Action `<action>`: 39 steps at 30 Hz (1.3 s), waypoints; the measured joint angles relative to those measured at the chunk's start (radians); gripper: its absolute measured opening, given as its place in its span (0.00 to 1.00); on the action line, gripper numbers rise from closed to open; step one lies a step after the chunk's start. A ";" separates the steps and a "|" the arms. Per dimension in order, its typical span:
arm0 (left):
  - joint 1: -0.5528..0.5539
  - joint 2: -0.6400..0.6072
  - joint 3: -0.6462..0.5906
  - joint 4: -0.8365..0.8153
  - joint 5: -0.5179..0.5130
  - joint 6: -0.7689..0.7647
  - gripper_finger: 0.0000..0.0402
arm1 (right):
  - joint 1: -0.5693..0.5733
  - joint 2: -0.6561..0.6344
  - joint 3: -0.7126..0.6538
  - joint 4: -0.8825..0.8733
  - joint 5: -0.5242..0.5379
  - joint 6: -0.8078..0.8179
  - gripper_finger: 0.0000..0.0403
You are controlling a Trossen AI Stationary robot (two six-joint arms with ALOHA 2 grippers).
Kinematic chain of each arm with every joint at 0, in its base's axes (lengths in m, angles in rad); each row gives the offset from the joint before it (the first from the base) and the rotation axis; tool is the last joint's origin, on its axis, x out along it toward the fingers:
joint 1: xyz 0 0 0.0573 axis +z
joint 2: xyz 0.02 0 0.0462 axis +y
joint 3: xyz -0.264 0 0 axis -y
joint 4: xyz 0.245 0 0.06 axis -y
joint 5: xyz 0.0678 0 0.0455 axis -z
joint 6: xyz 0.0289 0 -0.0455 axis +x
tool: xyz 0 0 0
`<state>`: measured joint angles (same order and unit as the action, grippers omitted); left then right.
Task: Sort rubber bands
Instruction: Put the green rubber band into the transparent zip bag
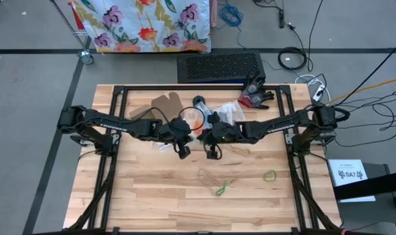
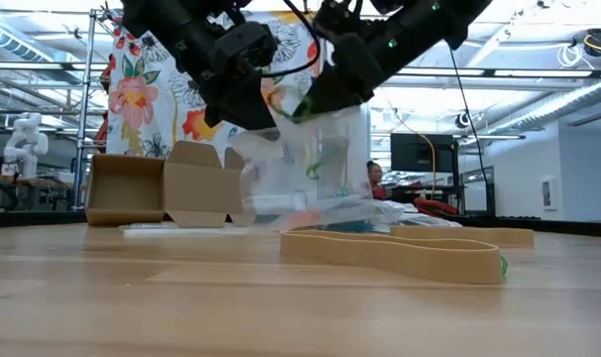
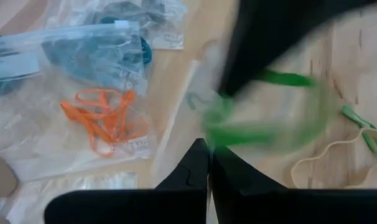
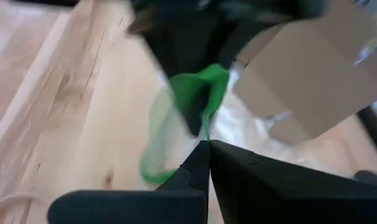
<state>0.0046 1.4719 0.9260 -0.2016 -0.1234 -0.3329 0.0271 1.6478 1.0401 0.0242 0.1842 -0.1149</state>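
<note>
Where end effectors (image 1: 197,151) meet, green rubber bands (image 3: 263,127)

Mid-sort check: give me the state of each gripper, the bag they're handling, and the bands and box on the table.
left gripper: shut, raised mid-table, pinching the clear bag.
right gripper: shut, raised, at the same bag.
clear bag: lifted off the table, hanging between both grippers, green bands inside.
orange bands: bagged, lying flat.
loose green band: flat on the wood.
tan band: loose on the table.
cardboard box: flaps open.
</note>
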 joint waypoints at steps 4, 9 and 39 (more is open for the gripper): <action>0.020 0.000 0.000 0.005 0.000 -0.017 0.02 | 0.010 0.009 0.000 -0.049 0.004 0.025 0.00; 0.046 0.000 0.000 0.002 0.000 -0.029 0.02 | 0.027 -0.001 0.000 -0.007 0.033 0.004 0.00; 0.054 0.000 0.000 0.070 0.123 -0.029 0.02 | -0.010 0.004 0.001 -0.079 0.050 0.047 0.00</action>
<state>0.0586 1.4719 0.9260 -0.1314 0.0000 -0.3618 0.0167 1.6516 1.0409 -0.0544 0.2344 -0.0677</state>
